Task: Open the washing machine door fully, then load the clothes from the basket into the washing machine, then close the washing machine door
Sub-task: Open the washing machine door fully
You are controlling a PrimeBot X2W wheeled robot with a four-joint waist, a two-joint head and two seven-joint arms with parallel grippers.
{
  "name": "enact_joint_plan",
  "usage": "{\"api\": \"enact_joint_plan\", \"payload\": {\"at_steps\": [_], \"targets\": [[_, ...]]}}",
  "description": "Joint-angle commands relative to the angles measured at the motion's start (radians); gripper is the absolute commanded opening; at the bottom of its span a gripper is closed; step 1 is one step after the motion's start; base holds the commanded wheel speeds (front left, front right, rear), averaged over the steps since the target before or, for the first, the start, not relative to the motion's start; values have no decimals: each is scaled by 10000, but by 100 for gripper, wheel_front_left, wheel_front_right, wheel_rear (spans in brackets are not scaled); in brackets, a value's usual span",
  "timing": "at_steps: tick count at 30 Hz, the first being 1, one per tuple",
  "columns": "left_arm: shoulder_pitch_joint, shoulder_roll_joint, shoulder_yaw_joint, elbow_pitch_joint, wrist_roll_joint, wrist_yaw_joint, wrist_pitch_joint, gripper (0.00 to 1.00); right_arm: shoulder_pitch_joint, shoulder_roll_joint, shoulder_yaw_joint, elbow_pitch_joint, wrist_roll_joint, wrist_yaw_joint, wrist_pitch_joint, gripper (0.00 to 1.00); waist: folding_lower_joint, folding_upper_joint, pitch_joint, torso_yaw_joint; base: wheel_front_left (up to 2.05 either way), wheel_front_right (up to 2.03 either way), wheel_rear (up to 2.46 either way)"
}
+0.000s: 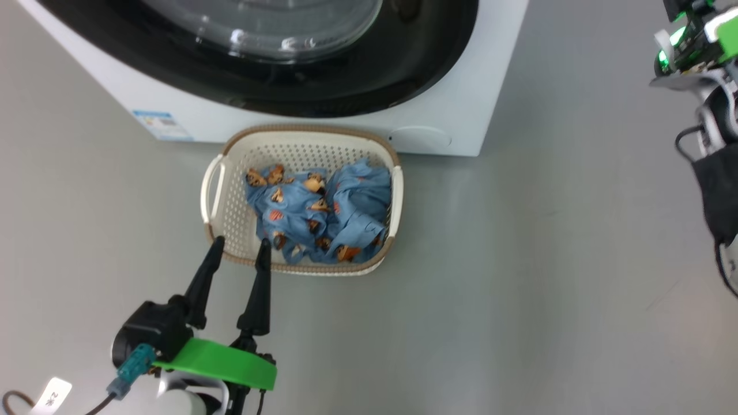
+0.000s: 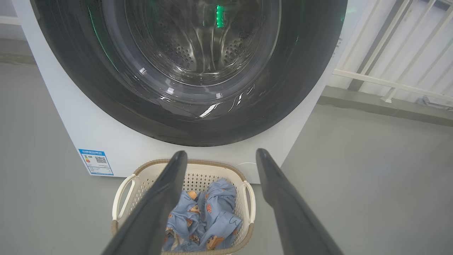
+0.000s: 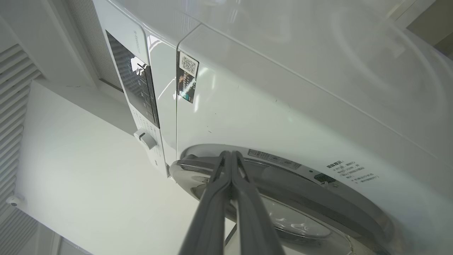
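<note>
One basket [image 1: 236, 213], cream-white and perforated, with brown rim trim and side handles, is sitting on the grey floor [image 1: 519, 288] just in front of the washing machine [image 1: 461, 86], close to its lower front panel. The clothes [image 1: 323, 213] are lying crumpled inside it: light blue fabric printed with small orange-brown bears, piling toward the basket's right half and leaving bare mesh on the left. The washing machine door [image 1: 357, 86] is looking shut in the head and left wrist views: glossy black ring, bulging clear window, steel drum holes showing through the glass. A blue label sticker [image 1: 161, 125] is showing at the machine's lower left corner.

The left gripper [image 1: 240, 245] is held level well above the floor, back from the basket, its long dark fingers pointing toward the machine, jaws standing wide apart and holding nothing. Its fingertips are overlapping the near rim in the head view, but not touching it. The right gripper [image 3: 230, 156] is reaching up at the door's edge on the side nearer the control panel [image 3: 136, 88], jaws pressed together with nothing between them. Its tips are lying over the door's silver rim; whether they are touching it cannot be told.
</note>
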Motion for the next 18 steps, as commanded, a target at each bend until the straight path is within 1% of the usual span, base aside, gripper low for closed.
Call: {"api": "enact_joint_plan", "payload": {"at_steps": [1, 5, 8, 16, 18], "targets": [[-286, 117, 256, -287, -45, 32, -65, 100, -217, 13, 105, -155, 114, 17, 199, 0, 0, 0, 380, 317, 0, 0, 0], [-515, 117, -7, -361, -194, 76, -65, 100, -853, -213, 277, 463, 319, 17, 1500, 0, 0, 0, 762, 568, 0, 0, 0], [-686, 116, -208, -432, -301, 116, -65, 100, -1295, -309, 328, 847, 379, 17, 2171, 0, 0, 0, 1058, 756, 0, 0, 0], [-1154, 116, -710, -691, -654, 268, -65, 100, -2563, -416, 363, 1856, 543, 17, 3708, 0, 0, 0, 1951, 1217, 0, 0, 0], [-1248, 116, -805, -741, -728, 300, -65, 100, -2832, -415, 400, 2002, 467, 17, 3859, 0, 0, 0, 2108, 1304, 0, 0, 0]]}}
